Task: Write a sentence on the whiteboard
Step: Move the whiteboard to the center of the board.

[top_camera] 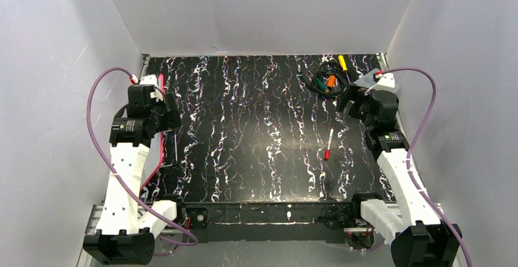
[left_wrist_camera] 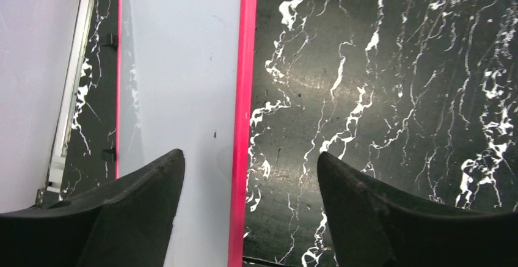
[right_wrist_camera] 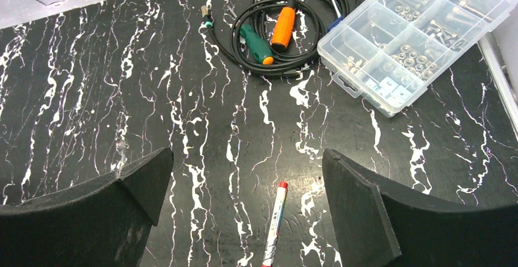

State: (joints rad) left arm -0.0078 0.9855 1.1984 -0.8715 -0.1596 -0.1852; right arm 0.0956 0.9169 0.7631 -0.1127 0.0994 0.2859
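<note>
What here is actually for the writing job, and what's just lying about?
For the job:
- whiteboard, blank where visible
- red-capped marker, lying on the table

Just lying about:
- orange screwdriver
- green screwdriver
- coiled black cable
- clear parts box

I am looking down at the whiteboard [left_wrist_camera: 183, 65], a white board with a thin pink-red rim. It is sitting along the left edge of the black marbled table [top_camera: 256, 126], its long sides running away from me. From my left wrist, the stretch in view is showing a plain pale face with a few tiny dark specks, a rim on each side. From overhead, my left arm [top_camera: 128, 157] is covering most of it, leaving only the right rim and a strip of the pale face beside it showing.
</note>
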